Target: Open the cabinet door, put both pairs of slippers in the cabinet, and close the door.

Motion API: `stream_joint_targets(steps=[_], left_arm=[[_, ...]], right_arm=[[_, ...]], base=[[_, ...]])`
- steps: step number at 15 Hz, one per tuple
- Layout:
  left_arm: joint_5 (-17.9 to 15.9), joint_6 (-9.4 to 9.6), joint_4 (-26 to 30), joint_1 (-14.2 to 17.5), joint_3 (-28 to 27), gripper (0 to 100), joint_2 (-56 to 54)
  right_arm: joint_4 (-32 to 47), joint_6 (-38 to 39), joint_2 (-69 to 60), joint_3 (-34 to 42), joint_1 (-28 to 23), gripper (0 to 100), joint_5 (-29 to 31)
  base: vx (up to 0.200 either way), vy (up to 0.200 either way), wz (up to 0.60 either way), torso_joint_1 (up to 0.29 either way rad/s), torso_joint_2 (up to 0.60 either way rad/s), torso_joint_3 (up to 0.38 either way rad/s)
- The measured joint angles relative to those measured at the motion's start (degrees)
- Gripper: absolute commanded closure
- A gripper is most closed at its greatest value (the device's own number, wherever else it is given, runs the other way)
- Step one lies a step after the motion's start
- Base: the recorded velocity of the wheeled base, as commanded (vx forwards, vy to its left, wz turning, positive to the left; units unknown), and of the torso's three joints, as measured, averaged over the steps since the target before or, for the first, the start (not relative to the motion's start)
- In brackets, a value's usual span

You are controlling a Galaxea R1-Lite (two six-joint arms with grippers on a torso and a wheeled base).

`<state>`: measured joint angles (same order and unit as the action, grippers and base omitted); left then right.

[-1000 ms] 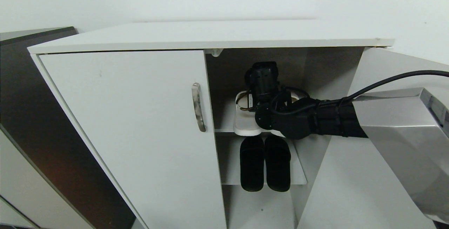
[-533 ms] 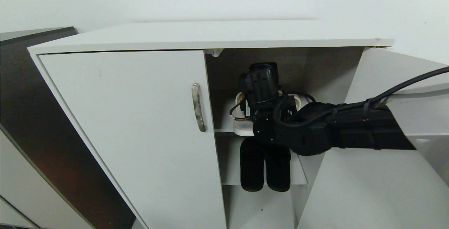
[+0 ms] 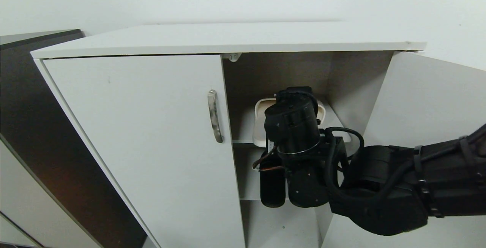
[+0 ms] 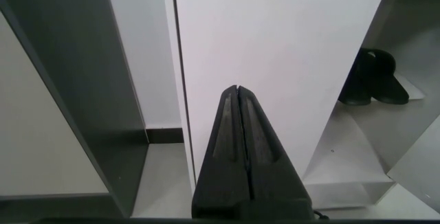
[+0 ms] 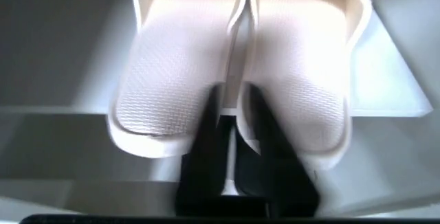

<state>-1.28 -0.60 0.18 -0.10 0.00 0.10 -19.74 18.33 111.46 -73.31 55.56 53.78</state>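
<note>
Both pairs shelved, door still to shut: the white slippers sit side by side on the upper shelf of the cabinet, toes to the far wall. The black slippers lie on the lower shelf beneath, heels at its near edge. The right gripper hangs just near of the white pair's heels, its claw parted only narrowly and apparently clamping nothing. The left gripper waits low before the left door, claw pressed fully together and empty.

With the footwear in place, the step in hand appears to be getting the right arm out of the opening so the right door can be swung closed. Doing it well means backing straight toward the near side, level with the gap between the shelves. That way the wrist and its cable do not drag either pair off its ledge. The door should then be pushed from its outer face, well away from the hinge, until it meets the left one.

The count: two pairs of slippers, one white and one black, four slippers in all. Two shelves are in use. There are two doors, the left closed and the right standing wide, and one metal handle in sight, on the left door
</note>
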Motion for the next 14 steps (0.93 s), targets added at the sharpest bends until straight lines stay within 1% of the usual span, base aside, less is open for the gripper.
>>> stream_joint_targets(steps=[5, 12, 14], left_arm=[[0.0, 0.06, 0.0, 0.0, 0.0, 100, 0.0], [0.0, 0.02, 0.0, 0.0, 0.0, 100, 0.0], [-0.1, 0.06, 0.0, 0.0, 0.0, 100, 0.0]], right_arm=[[-2.7, 0.0, -1.6, 4.2, 0.9, 100, -0.3], [-2.9, 0.0, -2.5, 5.2, 0.8, 100, -0.3], [-2.9, 0.0, -2.6, 5.2, 0.5, 100, -0.3]], base=[[0.0, 0.0, 0.0, 0.0, 0.0, 0.0], [0.0, 0.0, 0.0, 0.0, 0.0, 0.0], [-0.2, 0.0, 0.0, 0.002, 0.0, 0.0]])
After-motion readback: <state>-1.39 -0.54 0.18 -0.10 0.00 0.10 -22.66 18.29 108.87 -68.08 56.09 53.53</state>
